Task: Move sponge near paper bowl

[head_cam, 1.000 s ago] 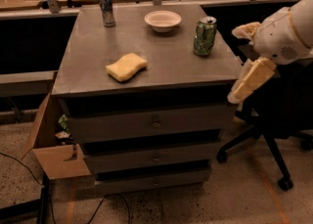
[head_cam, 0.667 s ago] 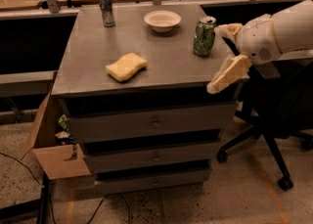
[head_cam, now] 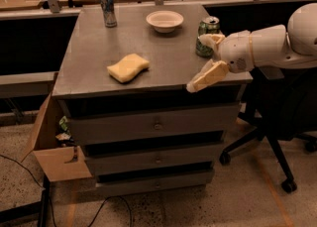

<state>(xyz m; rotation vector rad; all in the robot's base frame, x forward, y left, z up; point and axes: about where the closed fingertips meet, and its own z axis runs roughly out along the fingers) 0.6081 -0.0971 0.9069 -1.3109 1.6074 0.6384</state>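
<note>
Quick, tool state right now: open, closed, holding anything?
Tool: open, holding nothing. It is at the right front corner of the cabinet top, beside the green can, well clear of the sponge.
</note>
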